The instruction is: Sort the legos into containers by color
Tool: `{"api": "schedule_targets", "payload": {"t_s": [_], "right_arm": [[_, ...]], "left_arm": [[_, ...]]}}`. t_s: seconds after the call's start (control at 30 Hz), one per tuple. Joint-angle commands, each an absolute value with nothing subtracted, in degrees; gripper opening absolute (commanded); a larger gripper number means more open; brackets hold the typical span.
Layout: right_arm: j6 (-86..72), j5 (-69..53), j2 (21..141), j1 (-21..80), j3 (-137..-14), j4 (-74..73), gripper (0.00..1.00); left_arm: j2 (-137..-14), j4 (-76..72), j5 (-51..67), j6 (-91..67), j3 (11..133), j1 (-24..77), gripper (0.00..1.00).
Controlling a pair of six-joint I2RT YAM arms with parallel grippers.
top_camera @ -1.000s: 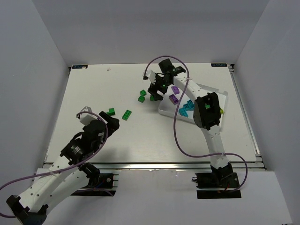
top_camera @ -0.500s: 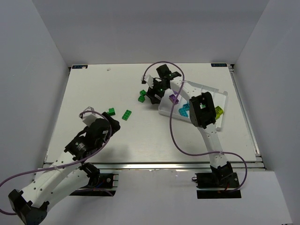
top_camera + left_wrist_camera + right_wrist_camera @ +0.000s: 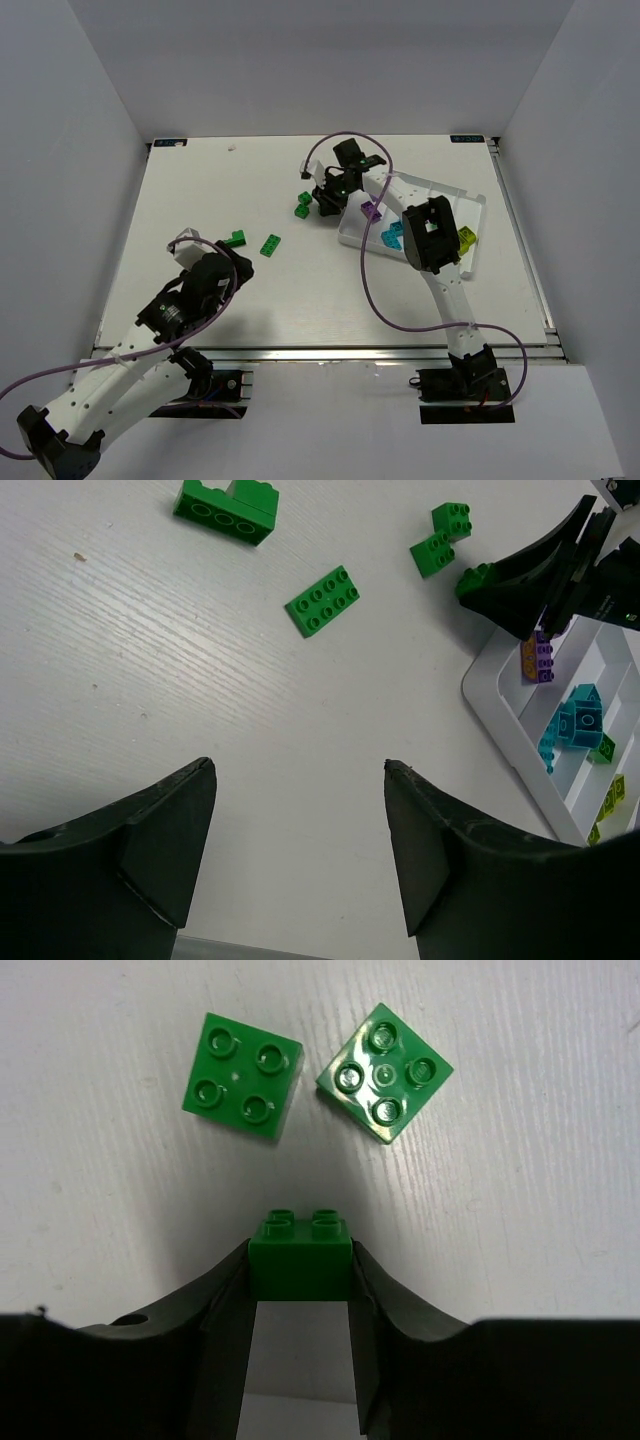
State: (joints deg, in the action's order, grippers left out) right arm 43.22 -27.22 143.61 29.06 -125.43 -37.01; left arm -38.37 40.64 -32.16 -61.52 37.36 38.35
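Between fingers of right end effector (image 3: 300, 1260), green lego (image 3: 300, 1243) clamped

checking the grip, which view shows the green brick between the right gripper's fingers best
The right wrist view: the green brick fills the gap between the right gripper's fingers, both touching its sides. The left wrist view shows only a green sliver; in the top view the gripper hides it.

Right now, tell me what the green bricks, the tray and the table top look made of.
The green bricks look like glossy moulded plastic: highlights gleam on their studs. The tray seems smooth white plastic, with thin raised rims. The table top is matte white with fine streaks, perhaps laminate or painted board.
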Motion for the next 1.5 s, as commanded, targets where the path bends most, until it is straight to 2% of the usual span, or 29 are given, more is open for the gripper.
{"api": "schedule_targets", "payload": {"t_s": [0.0,0.03,0.1,0.13,0.2,0.27,0.4,0.5,0.57,0.6,0.7,0.87,1.07,1.17,1.27,1.37,1.4,1.43,1.47], "right_arm": [[45.0,-31.5,137.0,29.4,-123.7,-37.8,0.14],[45.0,-32.4,135.2,29.1,-120.8,-37.9,0.09],[43.4,-36.5,128.8,28.3,-117.4,-38.1,0.06],[42.5,-38.2,126.2,27.8,-113.9,-38.4,0.04],[39.7,-43.5,118.3,26.1,-106.8,-38.7,0.02],[37.4,-44.1,109.4,24.7,-100.8,-37.0,0.01],[31.8,-42.3,98.6,17.1,-89.1,-33.9,0.00],[30.3,-35.3,95.0,10.9,-83.3,-35.4,0.00],[30.8,-33.1,94.8,7.3,-82.0,-38.0,0.00],[30.9,-32.0,95.0,4.7,-81.2,-38.8,0.00],[33.1,-28.5,96.7,2.2,-80.8,-41.2,0.00],[35.2,-24.5,100.8,1.8,-80.8,-42.5,0.01],[35.8,-19.6,105.6,1.8,-81.4,-44.3,0.14],[36.3,-18.0,105.5,1.8,-80.1,-43.8,0.24],[36.8,-17.2,105.2,1.8,-79.2,-43.5,0.39],[38.6,-18.5,105.4,1.8,-80.0,-46.1,0.54],[38.8,-18.9,105.2,1.6,-80.8,-46.8,0.71],[39.3,-20.0,104.4,1.5,-81.1,-47.5,0.83],[40.3,-20.4,104.0,1.4,-81.4,-47.9,0.89]], "left_arm": [[-38.7,39.2,-32.8,-61.8,39.2,38.1,0.77],[-38.9,38.8,-32.6,-61.8,39.0,38.1,0.67],[-39.2,37.3,-32.2,-62.2,37.7,38.1,0.53],[-39.3,36.6,-31.5,-62.4,37.2,38.1,0.42],[-39.9,34.1,-29.2,-62.6,35.5,37.4,0.31],[-40.5,31.3,-27.0,-62.5,34.5,36.5,0.29],[-45.2,27.0,-20.2,-60.7,32.6,33.1,0.27],[-48.3,23.4,-13.6,-58.6,31.5,29.6,0.27],[-51.1,20.9,-10.1,-57.7,31.4,28.0,0.32],[-51.8,20.4,-9.4,-57.1,31.5,27.6,0.39],[-54.5,19.2,-7.8,-55.8,32.3,26.5,0.52],[-57.5,19.6,-6.5,-54.1,34.3,25.1,0.58],[-56.6,23.5,-7.6,-51.8,35.8,23.9,0.68],[-56.6,26.1,-8.5,-49.1,37.3,22.5,0.71],[-58.2,28.3,-8.8,-46.2,39.8,20.7,0.73],[-61.5,30.1,-8.8,-43.5,43.1,18.6,0.75],[-62.5,30.5,-8.8,-41.7,44.2,18.1,0.78],[-63.5,31.0,-8.7,-40.6,45.3,17.0,0.79],[-65.8,31.9,-8.7,-39.5,47.7,16.4,0.80]]}}
